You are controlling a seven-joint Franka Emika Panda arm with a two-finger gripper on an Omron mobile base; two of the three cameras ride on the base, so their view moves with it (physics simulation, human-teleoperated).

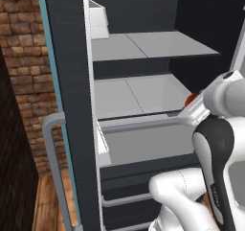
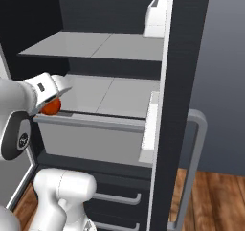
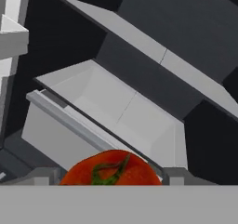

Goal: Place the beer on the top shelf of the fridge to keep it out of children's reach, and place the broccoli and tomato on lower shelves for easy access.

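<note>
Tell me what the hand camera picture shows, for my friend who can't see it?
A red tomato with a green stem sits between the gripper fingertips at the bottom. Behind it the open fridge shows a grey drawer and a grey shelf above it.

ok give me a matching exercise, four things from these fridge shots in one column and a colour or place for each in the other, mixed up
Things:
1. tomato
2. drawer
3. door handle
4. door bin

Descriptions:
A. curved grey bar on the teal-edged door
B. red, between the pincer fingers
C. white box high on the door's inner side
D. grey box under the lower shelf, pulled forward

Pairs: 1-B, 2-D, 3-A, 4-C
</note>
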